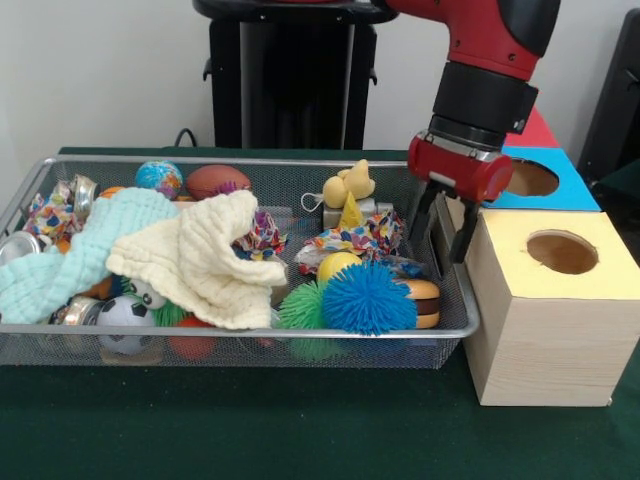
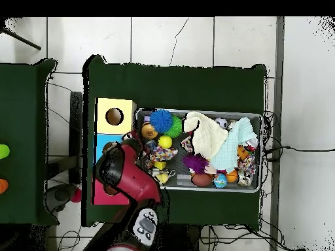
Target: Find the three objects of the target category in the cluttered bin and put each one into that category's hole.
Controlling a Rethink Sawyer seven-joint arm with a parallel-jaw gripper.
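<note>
Bin (image 1: 60,330): wire mesh tray, fills left and centre of front view, heaped w/ toys and cloths; target category not stated, so can't say which 3 items count.
Gripper (image 1: 441,232): right of centre, hanging over bin's right end beside the boxes; two dark prongs spread apart, nothing between them.
Closest to gripper: patterned wrapper bundle (image 1: 350,240), small burger toy (image 1: 424,300), blue spiky ball (image 1: 368,298) at lower centre-right.
Further out: green spiky ball (image 1: 300,308), yellow ball (image 1: 336,265), yellow duck figure (image 1: 349,185) upper centre.
Cloths: 2 – cream (image 1: 205,258) centre, pale mint (image 1: 70,255) left; both cover stuff underneath.
Far left/back: globe ball (image 1: 158,177), brown football (image 1: 217,180), soccer ball (image 1: 124,315), cans at left edge.
Boxes: 3 per overhead view – yellow-top (image 1: 600,250), blue-top (image 1: 575,185), red-top (image 1: 535,130), far right in front view; holes visible in yellow and blue tops.
Step, my read: search/pick, empty-handed; nothing seen dropped in holes.
Next move needs: descent onto an exposed item at right end, or shifting cloths to uncover more.
</note>
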